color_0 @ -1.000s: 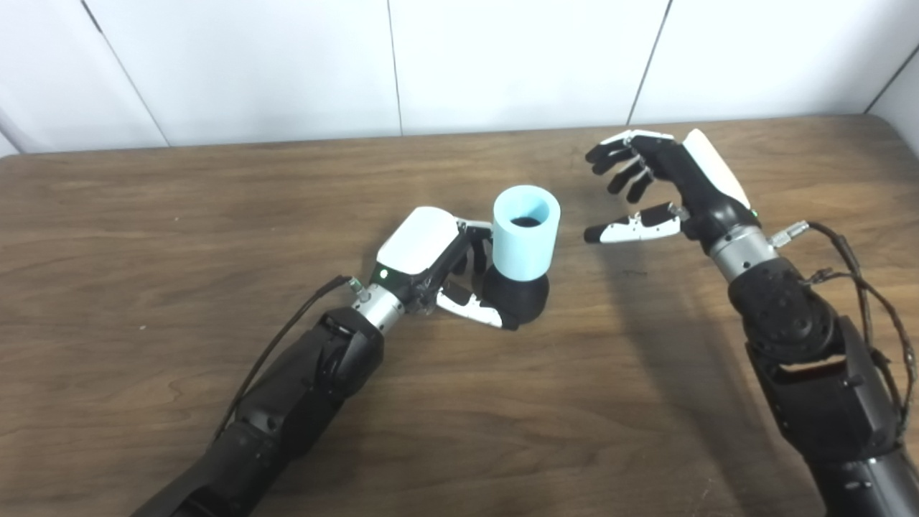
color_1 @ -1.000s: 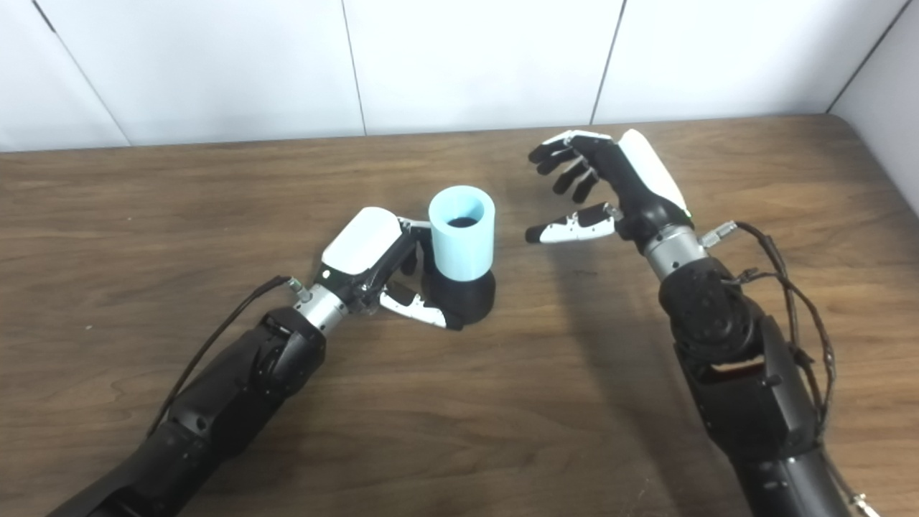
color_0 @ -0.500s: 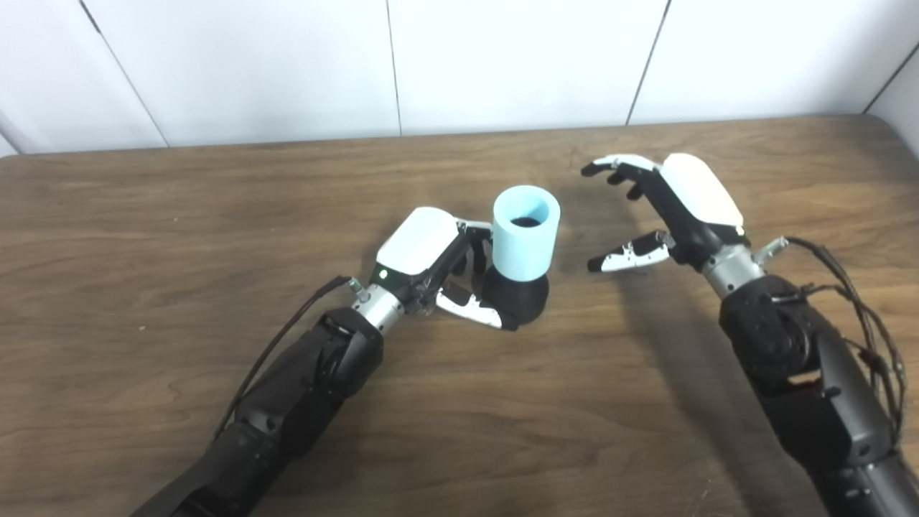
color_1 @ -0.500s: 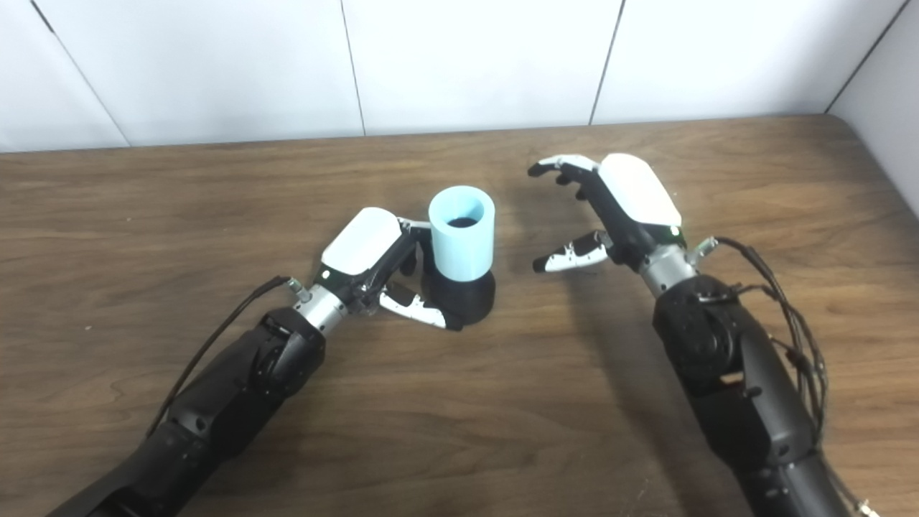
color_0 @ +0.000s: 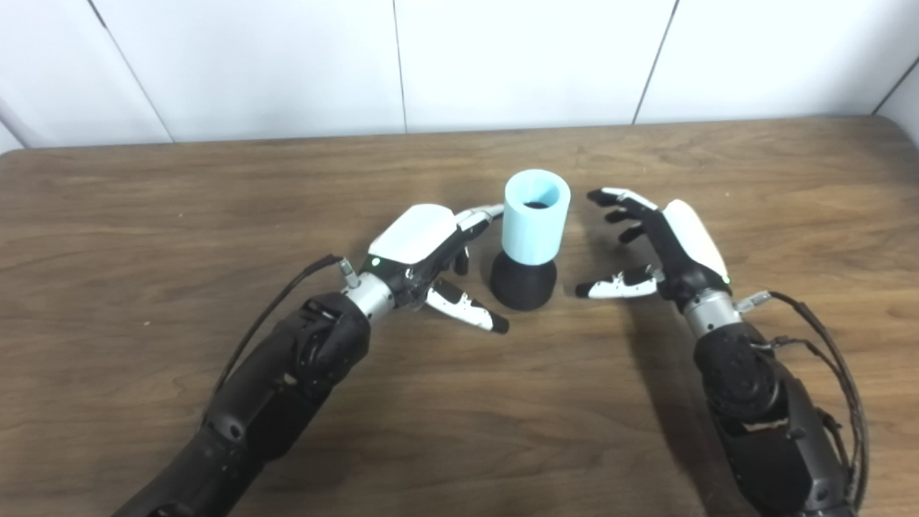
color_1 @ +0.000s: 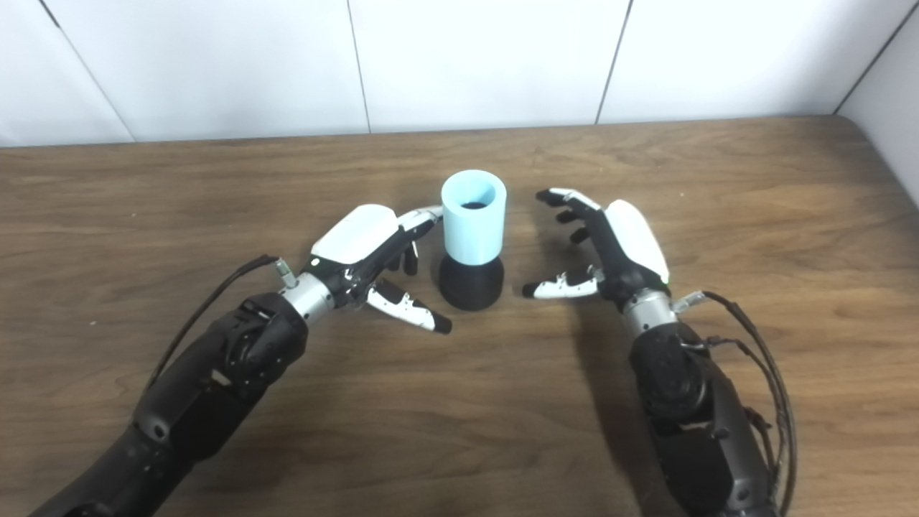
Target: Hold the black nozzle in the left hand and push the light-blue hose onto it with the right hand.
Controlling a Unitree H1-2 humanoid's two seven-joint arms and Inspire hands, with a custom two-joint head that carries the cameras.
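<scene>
The hose [color_0: 535,222] is standing upright on the nozzle [color_0: 523,282], its open end facing up, on the table [color_0: 143,215]. The left hand [color_0: 431,262] and right hand [color_0: 657,248] are flanking the nozzle, fingers spread wide, holding nothing.

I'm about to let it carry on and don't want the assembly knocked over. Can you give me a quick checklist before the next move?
1. Light-blue hose sits on the black nozzle: ok, though how firmly it is seated, cannot tell.
2. Assembly stands upright on the table: ok.
3. Left hand holds the nozzle: not ok, fingers apart, thumb clear of the base.
4. Right hand holds the hose: not ok, open beside it with a gap.
5. Space around the assembly free of other things: ok.
</scene>
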